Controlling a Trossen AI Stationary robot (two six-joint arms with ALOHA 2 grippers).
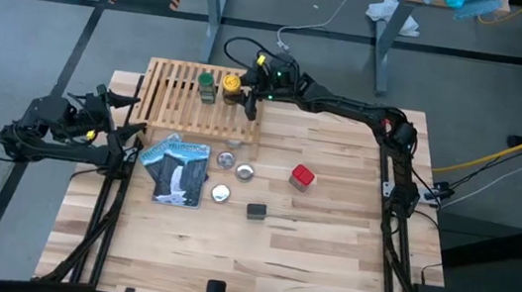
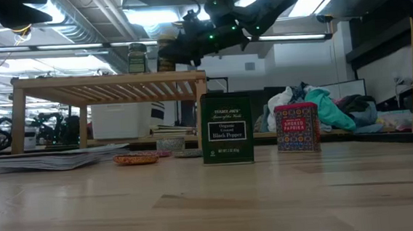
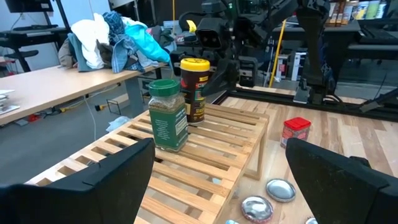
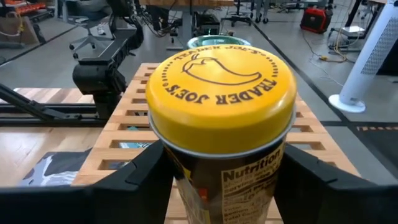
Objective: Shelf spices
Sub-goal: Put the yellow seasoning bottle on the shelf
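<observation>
The light-wood slatted shelf [image 1: 186, 107] stands at the table's far left. A green-capped jar [image 1: 208, 85] stands on its base on the slats. Just to its right is a yellow-capped jar [image 1: 232, 84], with my right gripper [image 1: 241, 87] shut on it. The red tin [image 1: 302, 176] and the black tin [image 1: 256, 210] stand upright on the tabletop, right of the shelf and nearer the front. My left gripper [image 3: 217, 186] waits open at the table's left edge, level, facing the shelf and holding nothing. My right gripper pinches the yellow-capped jar's body just under the cap [image 4: 186, 168], one finger [image 4: 140, 183] on each of two opposite sides. The fingers come nearly level from the table's right. The jar is upright, and its bottom [image 3: 195, 118] looks set on the shelf's slats.
A flat blue-and-white packet [image 1: 176, 169] lies in front of the shelf. Three small silvery round tins [image 1: 245, 172] sit between it and the red tin. The table's near half is bare wood [image 1: 256, 265].
</observation>
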